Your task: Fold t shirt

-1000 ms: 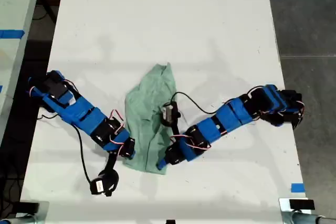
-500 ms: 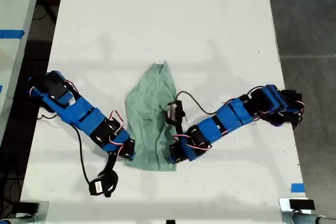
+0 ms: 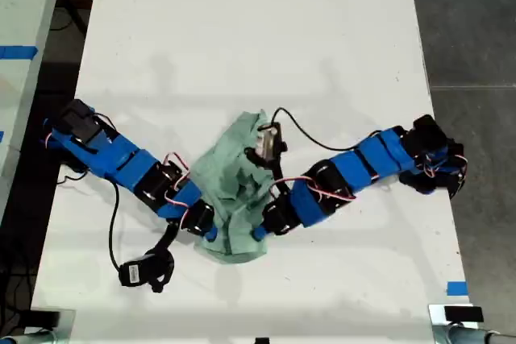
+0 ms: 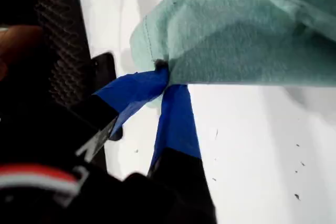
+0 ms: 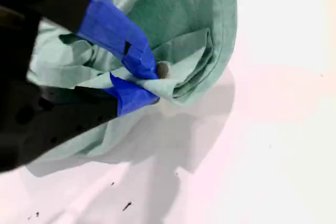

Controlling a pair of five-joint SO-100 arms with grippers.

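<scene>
Between the tips of the first pincer (image 4: 165, 77) sits a stitched edge of the shirt (image 4: 236, 35). The jaws are pressed together on that hem, and the rest of the cloth spreads away beyond the tips over the white desk (image 4: 252, 140). The second pincer (image 5: 152, 82) is likewise clamped on the shirt, but on a bunched fold several layers thick, with cloth heaped around both jaws and bare desk just past them. In the exterior view the shirt lies crumpled mid-desk between two arms that meet at one end of it; which arm carries which pincer cannot be told.

The shirt looks light, limp and easily creased. It will likely sag and drag rather than keep any shape. Hems and corners seem the best holds, since a single seam gives control while a gathered wad may slip or fold unevenly.
</scene>
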